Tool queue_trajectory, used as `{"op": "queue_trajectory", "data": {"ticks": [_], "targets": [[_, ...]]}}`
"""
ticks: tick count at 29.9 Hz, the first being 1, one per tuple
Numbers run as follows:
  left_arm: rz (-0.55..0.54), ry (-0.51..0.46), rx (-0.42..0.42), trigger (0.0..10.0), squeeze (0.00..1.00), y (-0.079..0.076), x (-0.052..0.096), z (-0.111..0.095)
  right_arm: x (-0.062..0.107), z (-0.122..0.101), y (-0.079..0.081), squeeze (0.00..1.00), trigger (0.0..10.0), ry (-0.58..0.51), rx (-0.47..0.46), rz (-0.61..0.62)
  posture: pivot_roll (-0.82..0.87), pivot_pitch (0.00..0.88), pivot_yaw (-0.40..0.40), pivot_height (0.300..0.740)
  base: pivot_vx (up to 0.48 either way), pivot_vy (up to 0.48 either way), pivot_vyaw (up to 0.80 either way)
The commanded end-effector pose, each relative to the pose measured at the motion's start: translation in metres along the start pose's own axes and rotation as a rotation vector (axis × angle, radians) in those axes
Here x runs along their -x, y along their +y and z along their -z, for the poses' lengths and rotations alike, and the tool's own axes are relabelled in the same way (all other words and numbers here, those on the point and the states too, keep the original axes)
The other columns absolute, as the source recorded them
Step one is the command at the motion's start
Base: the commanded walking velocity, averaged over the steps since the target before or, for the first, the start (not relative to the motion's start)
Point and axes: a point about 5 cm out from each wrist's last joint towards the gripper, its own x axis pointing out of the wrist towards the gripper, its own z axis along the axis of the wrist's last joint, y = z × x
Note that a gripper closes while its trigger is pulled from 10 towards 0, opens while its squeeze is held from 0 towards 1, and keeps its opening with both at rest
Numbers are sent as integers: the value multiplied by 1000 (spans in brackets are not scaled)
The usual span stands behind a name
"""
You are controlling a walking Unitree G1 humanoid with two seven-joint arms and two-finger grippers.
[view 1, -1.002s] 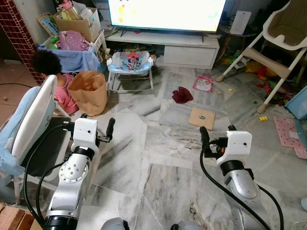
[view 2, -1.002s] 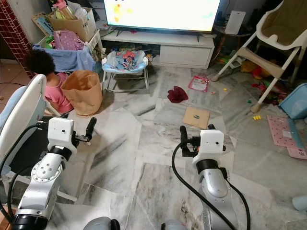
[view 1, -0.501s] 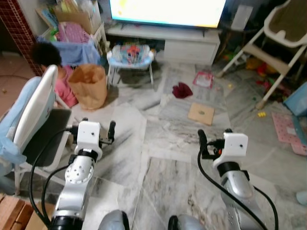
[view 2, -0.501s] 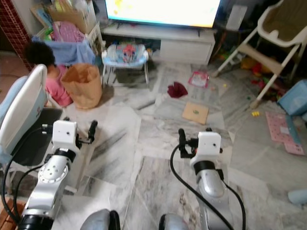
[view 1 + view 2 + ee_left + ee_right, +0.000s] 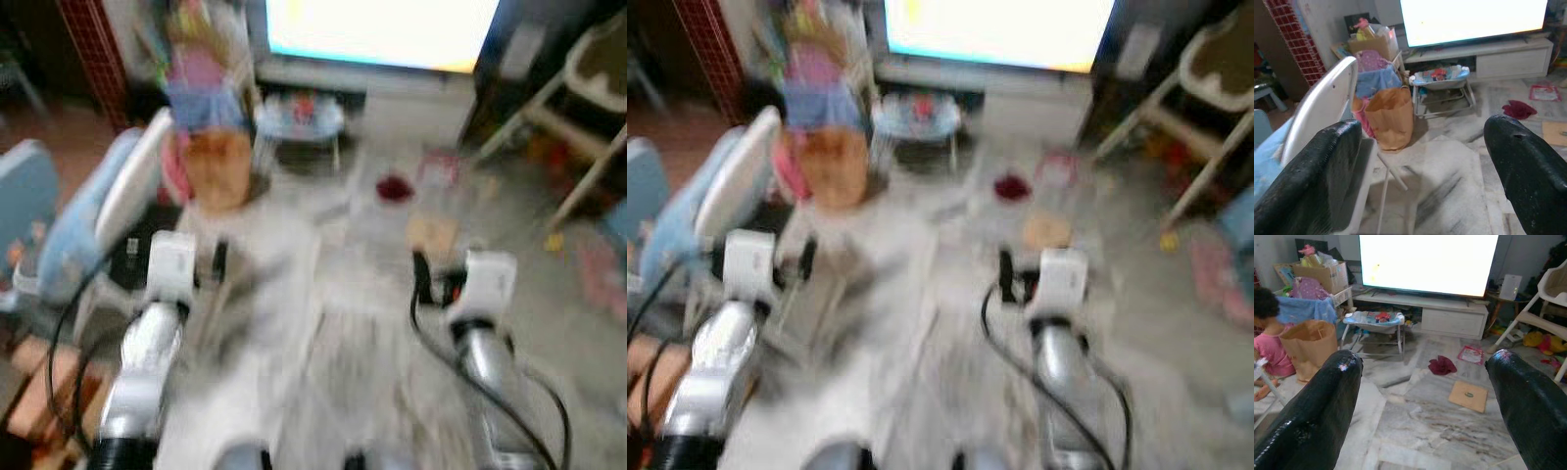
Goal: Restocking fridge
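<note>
Right wrist view, right pincer (image 5: 1422, 396) spread and empty, left pincer (image 5: 1425, 171) spread too, one paper bag (image 5: 1308, 347), one red cloth (image 5: 1442, 365), one TV (image 5: 1427, 264).

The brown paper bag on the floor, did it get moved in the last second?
No. The head views are blurred and the whole picture has shifted, so the camera moved. The brown paper bag stands beside the baby bouncer, as before.
</note>
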Motion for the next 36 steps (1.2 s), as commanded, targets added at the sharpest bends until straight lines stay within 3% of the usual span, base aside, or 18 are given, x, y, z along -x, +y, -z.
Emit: {"op": "queue_trajectory", "data": {"ticks": [1, 11, 26, 31, 36], "targets": [[18, -4, -2, 10000, 0, -1, 0, -2, 4, -2, -2, 0, 10000, -7, 9, 10, -43, 18, 24, 740, -289, 0, 0], [26, 27, -4, 10000, 0, -1, 4, 4, 7, 3, -10, 0, 10000, 16, 9, 48, -38, 36, 33, 740, -294, 0, 0], [33, 11, 8, 10000, 0, -7, 3, -1, 1, 1, -5, 0, 10000, 6, 7, 24, -22, 29, 18, 740, -301, 0, 0], [25, 42, 32, 10000, 0, -2, 4, 6, 1, -2, 0, 0, 10000, 1, 1, 9, -40, 52, 13, 740, 0, 0, 0], [34, 49, 26, 10000, 0, -7, 3, 6, 2, 0, -7, 0, 10000, 4, 11, 25, -45, 48, 22, 740, 0, 323, 0]]}}
